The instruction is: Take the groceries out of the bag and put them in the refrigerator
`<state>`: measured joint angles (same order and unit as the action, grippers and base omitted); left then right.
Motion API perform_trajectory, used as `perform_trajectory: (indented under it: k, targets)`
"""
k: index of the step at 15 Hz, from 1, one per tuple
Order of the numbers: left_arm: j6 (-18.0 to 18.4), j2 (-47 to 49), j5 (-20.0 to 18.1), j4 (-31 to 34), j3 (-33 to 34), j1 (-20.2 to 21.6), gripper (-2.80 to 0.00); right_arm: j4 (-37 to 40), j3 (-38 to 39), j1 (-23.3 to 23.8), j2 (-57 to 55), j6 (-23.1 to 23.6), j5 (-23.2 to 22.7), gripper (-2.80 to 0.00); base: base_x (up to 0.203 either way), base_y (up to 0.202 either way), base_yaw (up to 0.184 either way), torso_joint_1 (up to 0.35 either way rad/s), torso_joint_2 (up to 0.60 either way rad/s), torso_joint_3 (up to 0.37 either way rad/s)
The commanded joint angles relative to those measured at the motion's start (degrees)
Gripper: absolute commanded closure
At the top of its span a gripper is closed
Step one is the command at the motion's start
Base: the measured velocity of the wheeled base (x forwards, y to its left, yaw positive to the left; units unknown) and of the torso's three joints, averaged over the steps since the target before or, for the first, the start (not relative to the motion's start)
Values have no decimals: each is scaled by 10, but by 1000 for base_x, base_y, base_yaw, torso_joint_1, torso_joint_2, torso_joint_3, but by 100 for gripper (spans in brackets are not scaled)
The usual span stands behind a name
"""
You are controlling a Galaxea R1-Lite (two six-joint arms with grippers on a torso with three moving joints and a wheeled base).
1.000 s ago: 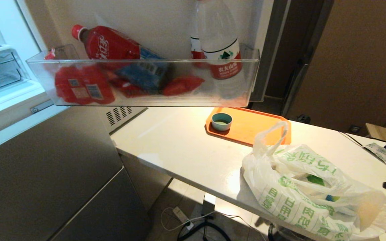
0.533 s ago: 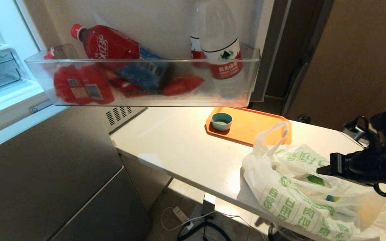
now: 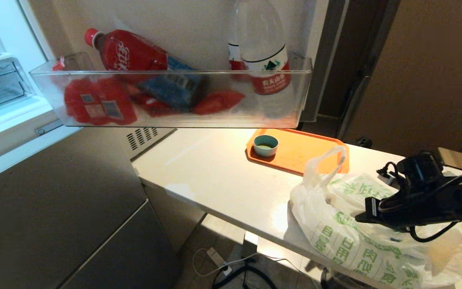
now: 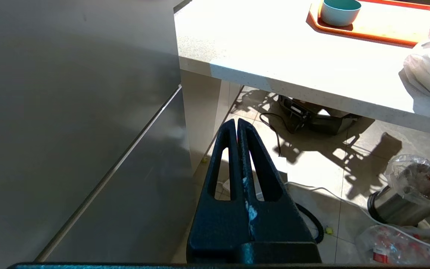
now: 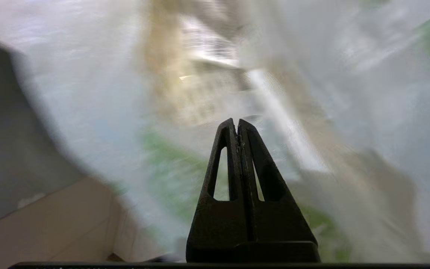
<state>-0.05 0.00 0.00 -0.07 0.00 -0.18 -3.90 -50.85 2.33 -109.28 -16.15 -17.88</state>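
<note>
The crinkly white bag [image 3: 347,241] with green characters lies on the counter's near right corner; its edge also shows in the left wrist view [image 4: 429,71]. My right gripper [image 3: 358,218] hangs just over the bag's top, pointing left, fingers shut and empty; its own view shows blurred white and green plastic [image 5: 162,164] close under the tips [image 5: 236,121]. The groceries are hidden inside the bag and behind the arm. The refrigerator [image 3: 54,208] stands at the left with its upper door swung open. My left gripper [image 4: 236,121] is parked low beside the fridge's grey doors [image 4: 69,112], shut.
The open door's clear bin [image 3: 175,98] holds red bottles, packs and a water bottle [image 3: 267,60], and overhangs the counter [image 3: 215,176]. An orange tray [image 3: 307,154] carries a teal cup [image 3: 265,145]. A vented silver box [image 3: 144,136] sits behind. Cables [image 3: 231,269] lie on the floor.
My right arm has come in from the right edge and swung left and down, until it is over the bag. Its fingers stayed shut. The left arm has not moved.
</note>
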Motion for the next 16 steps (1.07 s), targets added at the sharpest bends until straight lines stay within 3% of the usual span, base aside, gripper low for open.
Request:
perform_trajectory:
  k: [1,7,11,16]
  targets:
    - [0,0,0,0,0,0,0,0,-2,20,-34,2,1,0,0,0,0,0,0,0]
    - [0,0,0,0,0,0,0,3,-30,94,-58,5,22,0,0,0,0,0,0,0]
    - [0,0,0,0,0,0,0,11,-67,134,-70,43,94,0,0,0,0,0,0,0]
    - [0,0,0,0,0,0,0,8,-140,168,-88,46,172,0,0,0,0,0,0,0]
